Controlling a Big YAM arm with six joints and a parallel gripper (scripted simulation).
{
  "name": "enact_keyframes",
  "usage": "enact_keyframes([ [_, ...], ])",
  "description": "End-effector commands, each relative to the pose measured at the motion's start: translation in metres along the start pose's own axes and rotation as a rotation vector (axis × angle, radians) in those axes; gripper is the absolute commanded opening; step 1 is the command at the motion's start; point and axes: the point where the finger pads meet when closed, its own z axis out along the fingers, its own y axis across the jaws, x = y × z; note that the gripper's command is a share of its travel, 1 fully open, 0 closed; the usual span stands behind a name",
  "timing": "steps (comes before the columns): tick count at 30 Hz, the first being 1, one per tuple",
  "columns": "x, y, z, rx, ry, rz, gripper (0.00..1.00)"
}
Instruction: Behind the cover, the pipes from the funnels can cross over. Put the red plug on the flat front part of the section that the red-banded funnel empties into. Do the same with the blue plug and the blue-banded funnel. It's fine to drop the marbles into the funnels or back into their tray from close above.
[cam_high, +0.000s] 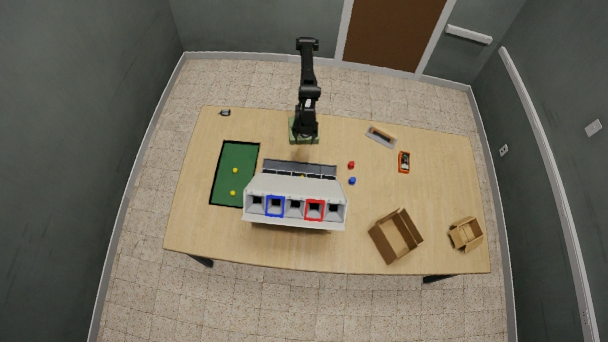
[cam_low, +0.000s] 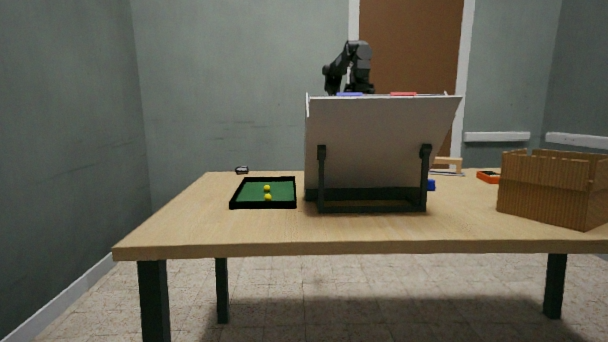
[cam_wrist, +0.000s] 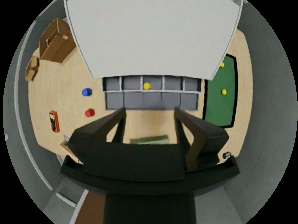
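The white sloped cover (cam_high: 295, 187) (cam_low: 370, 130) (cam_wrist: 153, 30) stands mid-table, with a blue-banded funnel (cam_high: 274, 196) and a red-banded funnel (cam_high: 314, 200) among its front openings. Behind it runs a row of grey sections (cam_high: 280, 165) (cam_wrist: 127, 87); a yellow marble (cam_high: 302, 176) (cam_wrist: 147, 86) lies in a middle one. The red plug (cam_high: 351, 164) (cam_wrist: 89, 113) and the blue plug (cam_high: 352, 180) (cam_low: 431, 185) (cam_wrist: 85, 91) stand on the table to the right of the sections. My gripper (cam_high: 305, 141) (cam_wrist: 150, 111) is open and empty, back near the arm's base behind the sections.
A green tray (cam_high: 245, 155) (cam_low: 260, 205) left of the cover holds two yellow marbles (cam_high: 235, 170) (cam_high: 232, 192). Two open cardboard boxes (cam_high: 395, 235) (cam_high: 466, 233) stand at the right front. An orange device (cam_high: 404, 162) and a grey tool (cam_high: 381, 136) lie at the right back.
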Motion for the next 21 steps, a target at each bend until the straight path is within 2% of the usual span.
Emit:
enact_keyframes([
  [1, 0.004, 0.012, 0.009, -0.006, 0.021, 0.006, 0.63],
  [5, 0.014, 0.026, 0.014, -0.002, 0.06, 0.004, 0.63],
  [11, 0.023, 0.044, 0.021, 0.001, 0.087, 0.003, 0.63],
  [17, 0.04, 0.08, 0.036, 0.005, 0.14, 0.002, 0.63],
  [21, 0.048, 0.112, 0.048, -0.005, 0.164, 0.006, 0.63],
])
